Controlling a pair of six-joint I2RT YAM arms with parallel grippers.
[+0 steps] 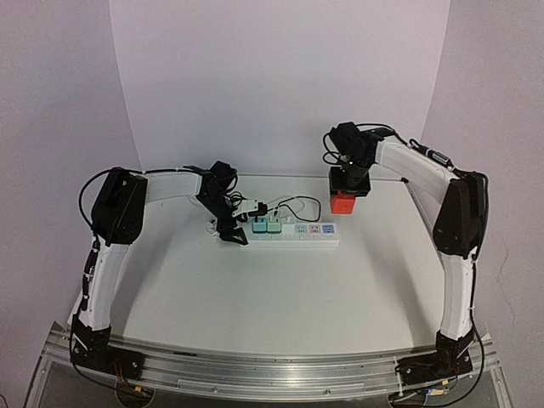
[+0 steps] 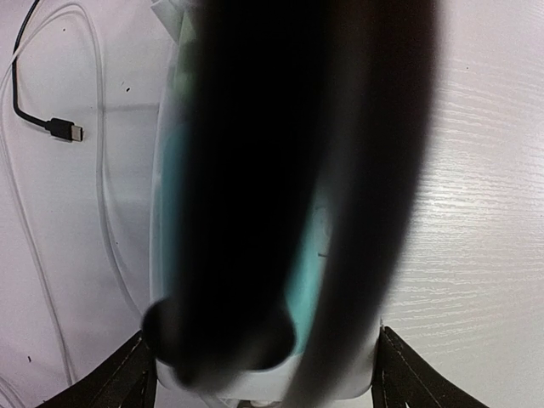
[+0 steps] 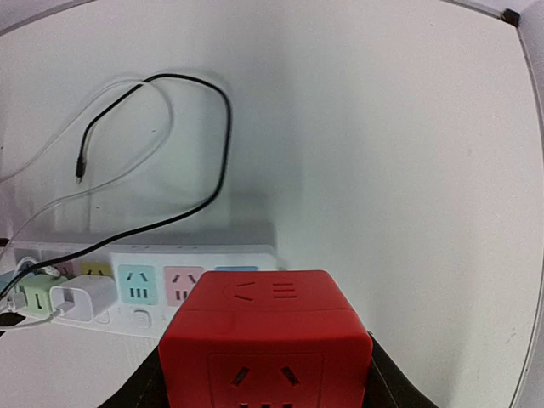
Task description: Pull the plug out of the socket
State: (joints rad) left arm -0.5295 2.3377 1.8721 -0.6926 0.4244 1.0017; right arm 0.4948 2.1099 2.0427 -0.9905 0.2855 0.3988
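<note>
Your long white socket (image 1: 289,240), its outlets pastel-coloured, lies mid-way across the tabletop (image 1: 272,297). Your left jaws seem clamped across its left end; your right jaws grip the red plug (image 1: 342,202) near its right end.

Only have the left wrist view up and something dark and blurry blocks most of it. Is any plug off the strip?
Observer: Yes. The right gripper holds a red cube plug apart from the socket, up near its right end.
Operator: Where's the left gripper on the strip?
Observer: The left gripper is clamped on the socket's left end, the far end from the red cube plug.
Operator: Anything else plugged in?
Observer: A white charger and a green adapter sit in the socket's left half. The outlets to their right are bare.
</note>
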